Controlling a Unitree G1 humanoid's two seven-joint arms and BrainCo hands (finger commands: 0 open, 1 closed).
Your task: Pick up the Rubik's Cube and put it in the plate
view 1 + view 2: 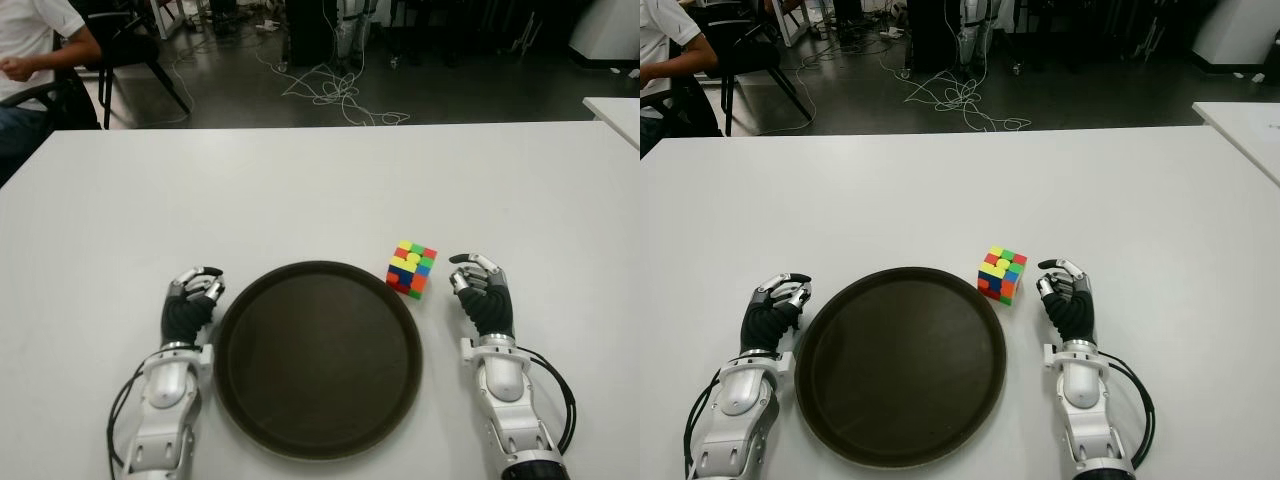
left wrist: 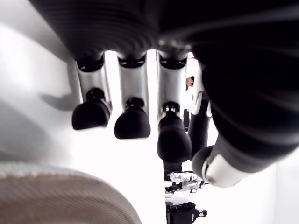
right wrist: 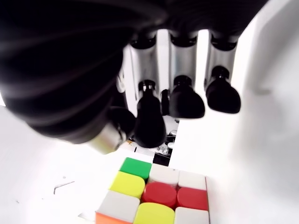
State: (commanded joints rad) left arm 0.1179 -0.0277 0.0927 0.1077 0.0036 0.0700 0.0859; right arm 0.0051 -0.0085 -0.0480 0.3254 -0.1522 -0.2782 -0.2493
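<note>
The Rubik's Cube point(image 1: 411, 269) stands on the white table point(image 1: 300, 190) just off the far right rim of the round dark plate point(image 1: 318, 358); the right wrist view also shows the cube point(image 3: 156, 196), untouched. My right hand point(image 1: 483, 292) is a few centimetres to the cube's right, with its fingers point(image 3: 186, 100) loosely curled and holding nothing. On the plate's left side is my left hand point(image 1: 192, 300), idle, with relaxed fingers point(image 2: 132, 122) and nothing in them. The plate has nothing in it.
A person point(image 1: 30, 45) sits on a chair past the table's far left corner. Cables point(image 1: 335, 90) lie on the floor behind the table. Another white table's corner point(image 1: 615, 112) shows at the far right.
</note>
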